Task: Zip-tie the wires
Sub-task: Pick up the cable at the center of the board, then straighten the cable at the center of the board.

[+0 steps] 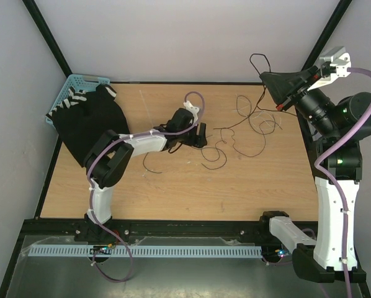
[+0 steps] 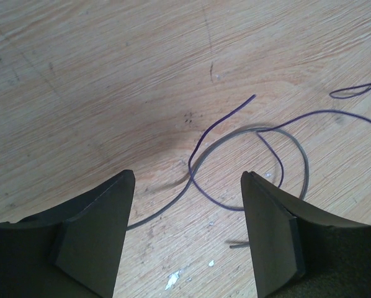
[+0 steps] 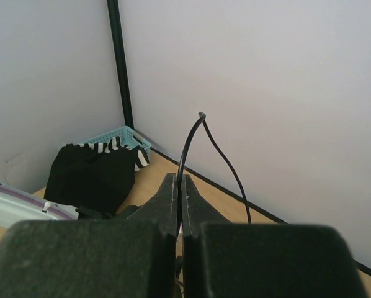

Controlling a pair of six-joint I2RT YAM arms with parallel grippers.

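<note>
Several thin black wires (image 1: 242,127) lie curled on the wooden table, right of centre. My left gripper (image 1: 201,135) hangs low over their left end, open. In the left wrist view thin wires curve across the wood just beyond the left gripper (image 2: 187,178), touching neither finger. My right gripper (image 1: 273,82) is raised at the back right, shut on one wire whose loop (image 1: 257,59) sticks up past its tips. In the right wrist view that wire (image 3: 187,144) rises from between the pressed fingers of the right gripper (image 3: 180,180). I cannot make out the zip tie.
A black cloth with white stripes (image 1: 89,121) spills from a light blue basket (image 1: 81,80) at the back left corner. One stray wire (image 1: 151,167) lies near the left arm's elbow. Grey walls and black frame posts enclose the table.
</note>
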